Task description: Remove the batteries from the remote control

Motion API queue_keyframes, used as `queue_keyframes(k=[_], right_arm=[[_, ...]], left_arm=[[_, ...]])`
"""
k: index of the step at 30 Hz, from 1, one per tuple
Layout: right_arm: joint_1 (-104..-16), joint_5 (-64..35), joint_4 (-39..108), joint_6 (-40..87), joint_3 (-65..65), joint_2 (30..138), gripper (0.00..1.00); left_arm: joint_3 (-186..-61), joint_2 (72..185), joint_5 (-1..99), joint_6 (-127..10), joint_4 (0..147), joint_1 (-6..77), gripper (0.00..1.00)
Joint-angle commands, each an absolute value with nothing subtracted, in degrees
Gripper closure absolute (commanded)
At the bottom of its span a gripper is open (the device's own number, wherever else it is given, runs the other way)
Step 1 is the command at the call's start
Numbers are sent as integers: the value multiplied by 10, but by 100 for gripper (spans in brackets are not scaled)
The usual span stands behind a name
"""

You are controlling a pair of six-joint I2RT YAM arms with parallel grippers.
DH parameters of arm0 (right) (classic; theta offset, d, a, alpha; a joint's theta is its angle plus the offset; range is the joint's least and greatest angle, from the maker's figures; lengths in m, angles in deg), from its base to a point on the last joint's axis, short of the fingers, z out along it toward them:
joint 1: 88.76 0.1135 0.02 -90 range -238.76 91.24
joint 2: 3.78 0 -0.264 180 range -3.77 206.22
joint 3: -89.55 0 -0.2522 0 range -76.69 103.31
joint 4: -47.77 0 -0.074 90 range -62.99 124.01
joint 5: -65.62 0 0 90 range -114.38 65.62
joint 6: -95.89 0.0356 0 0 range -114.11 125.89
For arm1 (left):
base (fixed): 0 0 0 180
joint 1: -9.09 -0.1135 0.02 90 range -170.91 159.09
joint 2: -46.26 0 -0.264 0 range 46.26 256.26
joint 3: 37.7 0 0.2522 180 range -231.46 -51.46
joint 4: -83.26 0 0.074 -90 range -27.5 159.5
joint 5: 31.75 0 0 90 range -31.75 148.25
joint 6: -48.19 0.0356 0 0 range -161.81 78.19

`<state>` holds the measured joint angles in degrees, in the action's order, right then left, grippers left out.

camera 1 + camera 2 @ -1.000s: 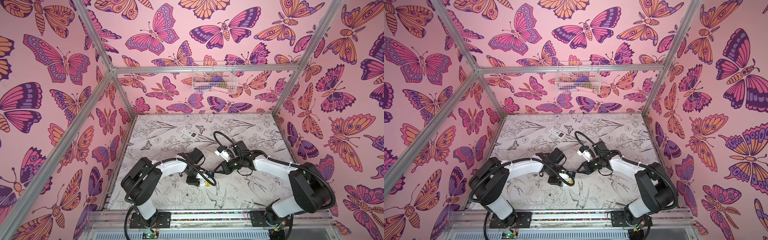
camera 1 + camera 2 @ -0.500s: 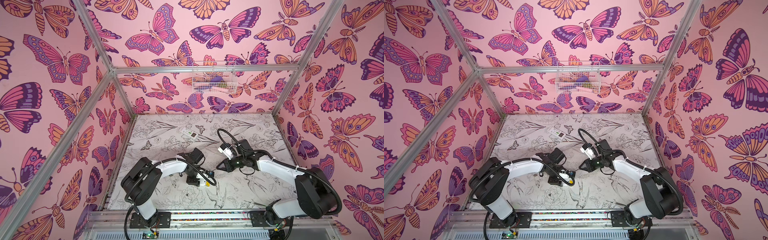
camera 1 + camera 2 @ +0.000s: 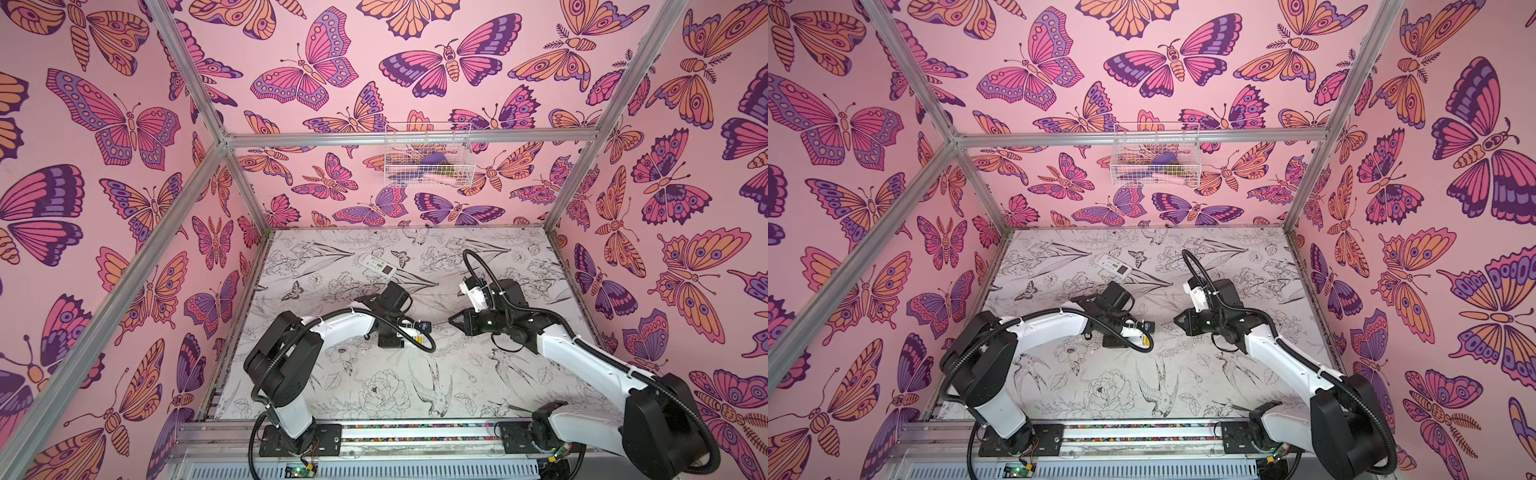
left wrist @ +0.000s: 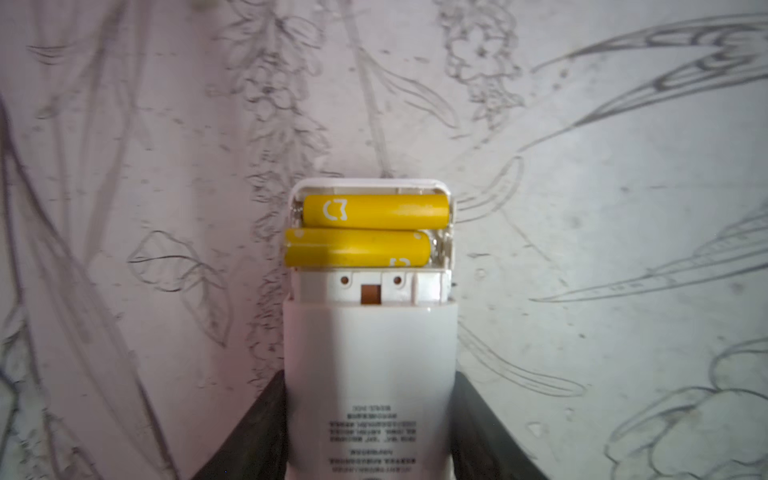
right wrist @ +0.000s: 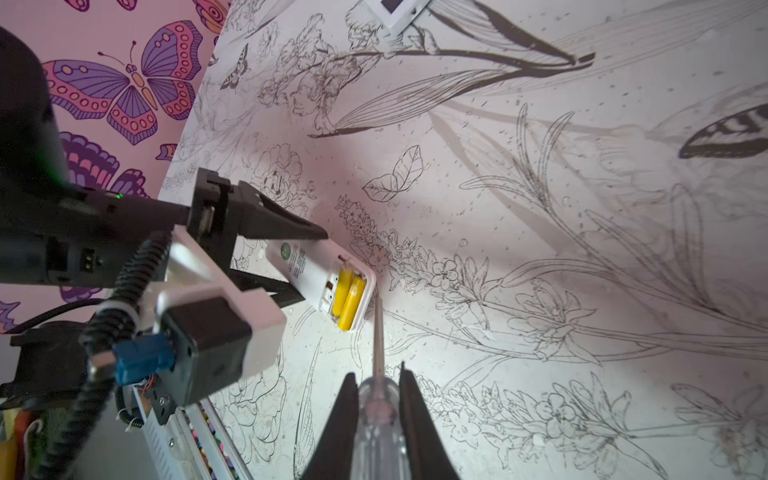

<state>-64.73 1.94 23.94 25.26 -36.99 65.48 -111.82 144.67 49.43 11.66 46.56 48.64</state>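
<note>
The right hand (image 5: 379, 395) is clamped narrow on the clear handle of a screwdriver (image 5: 378, 365). Its thin shaft points away from the hand, and the tip sits just beside the open end of the remote (image 4: 370, 365); whether it touches cannot be told. The left hand (image 5: 313, 266) grips the remote's body from both sides and holds it low over the middle of the table (image 3: 457, 374), with the cover off. Two yellow batteries (image 4: 376, 212) lie side by side in the bay. The inner battery (image 4: 357, 253) seems skewed, with one end riding over the bay wall.

The likely risks:
- The tip may skid off the smooth cell and jab the bay wall or the contacts.
- A hard pry may flick a battery out, so that it rolls across the table.
- The remote may twist in the left hand's grip.

The batteries are just beyond the left hand's fingertips, and a shaft's length ahead of the right hand. A second remote (image 3: 376, 264) lies well apart, near the table's far edge.
</note>
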Motion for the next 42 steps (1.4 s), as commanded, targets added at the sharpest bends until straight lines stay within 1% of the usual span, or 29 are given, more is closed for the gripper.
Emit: queue_keyframes(k=[1,8,13,21,30,42], right_arm=[[-651,-14,254,299,-388,645,100],[-651,3,326,355,-419,659,100],[-650,7,369,379,-430,681,100],[-649,-5,415,406,-422,737,100],[-648,-3,449,424,-402,791,100],[-645,-3,453,425,-385,827,100]], left_arm=[[-1141,1462,515,112,518,473,82],[-1166,1500,554,145,621,462,91],[-1176,1526,570,163,678,462,96],[-1180,1562,585,178,744,461,100],[-1166,1589,609,189,821,461,100],[-1123,1608,632,211,926,463,100]])
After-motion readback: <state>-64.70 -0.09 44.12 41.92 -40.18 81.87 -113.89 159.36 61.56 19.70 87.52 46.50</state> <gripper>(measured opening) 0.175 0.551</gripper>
